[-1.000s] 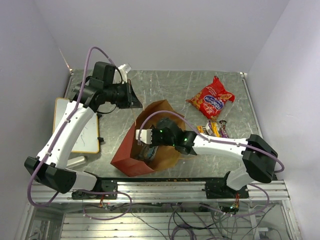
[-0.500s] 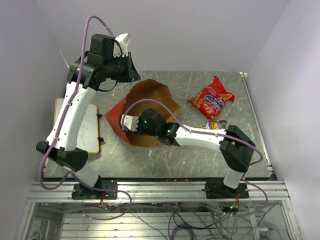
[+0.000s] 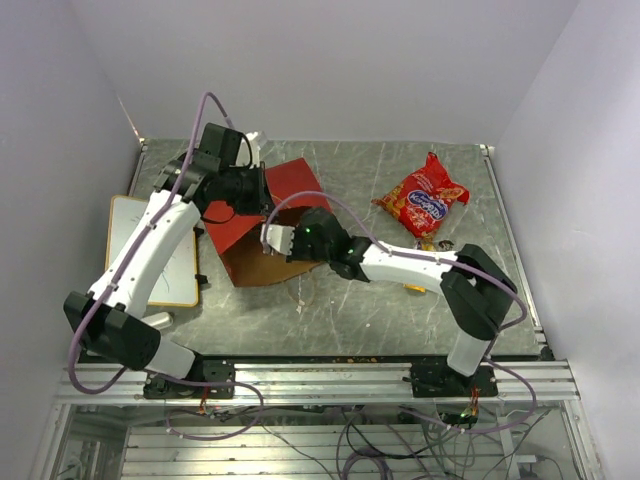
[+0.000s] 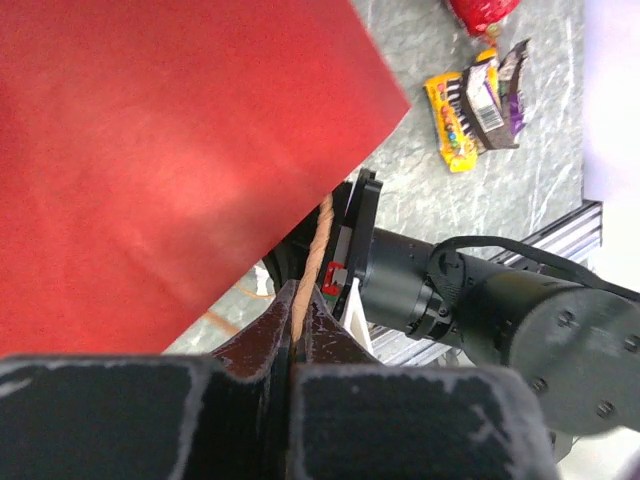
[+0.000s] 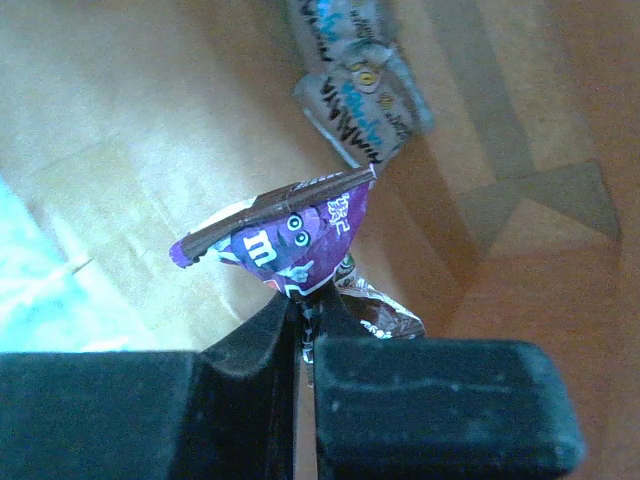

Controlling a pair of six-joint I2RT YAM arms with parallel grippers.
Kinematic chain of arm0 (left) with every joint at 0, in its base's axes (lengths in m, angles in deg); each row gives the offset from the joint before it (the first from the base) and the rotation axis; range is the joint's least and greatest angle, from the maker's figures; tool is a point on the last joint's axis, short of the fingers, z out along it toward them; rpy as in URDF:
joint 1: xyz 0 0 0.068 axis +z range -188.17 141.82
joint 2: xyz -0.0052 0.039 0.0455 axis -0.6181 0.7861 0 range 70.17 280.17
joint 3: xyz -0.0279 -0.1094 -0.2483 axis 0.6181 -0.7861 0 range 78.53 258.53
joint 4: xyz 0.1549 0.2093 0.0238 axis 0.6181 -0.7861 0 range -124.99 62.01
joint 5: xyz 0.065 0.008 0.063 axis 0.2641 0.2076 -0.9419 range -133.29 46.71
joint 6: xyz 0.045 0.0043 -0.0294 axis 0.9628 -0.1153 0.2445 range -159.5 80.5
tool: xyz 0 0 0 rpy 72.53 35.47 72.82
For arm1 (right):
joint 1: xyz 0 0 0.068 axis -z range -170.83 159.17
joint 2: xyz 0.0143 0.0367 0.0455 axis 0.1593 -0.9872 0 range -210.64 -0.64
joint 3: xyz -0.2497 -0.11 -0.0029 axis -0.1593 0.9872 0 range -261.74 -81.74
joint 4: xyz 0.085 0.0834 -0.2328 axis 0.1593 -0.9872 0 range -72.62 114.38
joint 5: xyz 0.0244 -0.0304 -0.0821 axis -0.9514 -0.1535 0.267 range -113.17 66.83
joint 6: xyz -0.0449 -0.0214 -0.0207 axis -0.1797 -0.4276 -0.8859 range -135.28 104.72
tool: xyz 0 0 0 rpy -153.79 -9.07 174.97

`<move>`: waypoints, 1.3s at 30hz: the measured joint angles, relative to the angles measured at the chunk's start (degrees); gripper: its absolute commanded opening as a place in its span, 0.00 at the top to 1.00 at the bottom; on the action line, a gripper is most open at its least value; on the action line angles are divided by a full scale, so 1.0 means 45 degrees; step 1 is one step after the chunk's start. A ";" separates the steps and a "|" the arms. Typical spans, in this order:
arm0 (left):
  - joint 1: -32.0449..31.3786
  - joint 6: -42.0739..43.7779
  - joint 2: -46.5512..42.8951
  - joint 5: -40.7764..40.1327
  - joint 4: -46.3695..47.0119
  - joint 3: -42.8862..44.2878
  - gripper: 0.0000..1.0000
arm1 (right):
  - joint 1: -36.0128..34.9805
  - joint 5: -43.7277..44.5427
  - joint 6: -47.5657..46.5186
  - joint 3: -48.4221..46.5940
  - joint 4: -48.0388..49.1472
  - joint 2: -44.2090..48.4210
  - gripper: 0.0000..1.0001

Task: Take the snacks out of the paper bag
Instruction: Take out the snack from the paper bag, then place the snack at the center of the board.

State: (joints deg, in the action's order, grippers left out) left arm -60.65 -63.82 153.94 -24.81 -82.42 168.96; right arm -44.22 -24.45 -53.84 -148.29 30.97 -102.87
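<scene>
Already out: red chip bag (image 3: 423, 196) and yellow candy packet (image 4: 452, 115), with two darker packets touching it, lying on the table (image 3: 400, 310) well apart from the bag.
Paper bag: red paper bag (image 3: 282, 185) tipped over, so its brown inside can be reached from the side.
Left gripper (image 4: 293, 300): pressed together on the twisted handle (image 4: 315, 245), seemingly to hold the bag up and steady.
Right gripper (image 5: 303, 310): inside the bag, pinching the purple M&M's packet (image 5: 290, 235) by its lower edge, ready to draw it out.
Left inside: light-blue packet (image 5: 365, 95) deeper in.
</scene>
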 measured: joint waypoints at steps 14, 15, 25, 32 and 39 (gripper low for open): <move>0.0005 -0.0588 -0.0355 -0.0486 0.0039 0.1219 0.93 | 0.0233 -0.3701 -0.1613 0.1719 -0.2001 0.4726 1.00; 0.0005 -0.0607 -0.0350 -0.0554 0.0063 0.1234 0.93 | 0.0267 -0.3876 -0.1486 0.1768 -0.2317 0.5251 1.00; 0.0024 -0.0602 -0.0287 -0.0622 0.0146 0.0670 0.93 | 0.0466 -0.2939 0.1049 0.2263 -0.4172 0.8811 1.00; 0.0049 -0.0510 -0.0039 -0.0311 0.0165 0.0622 0.93 | 0.0670 0.1763 0.3400 0.2273 -0.4201 0.8961 1.00; 0.0049 -0.0355 -0.0044 0.0078 0.0185 0.0622 0.93 | 0.3521 0.5940 0.7878 0.0063 -0.6358 0.6713 1.00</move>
State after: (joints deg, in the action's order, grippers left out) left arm -60.44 -65.41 153.74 -24.46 -81.59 171.76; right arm -28.37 2.28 -18.39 -148.00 2.36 -72.67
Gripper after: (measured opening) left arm 0.074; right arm 0.024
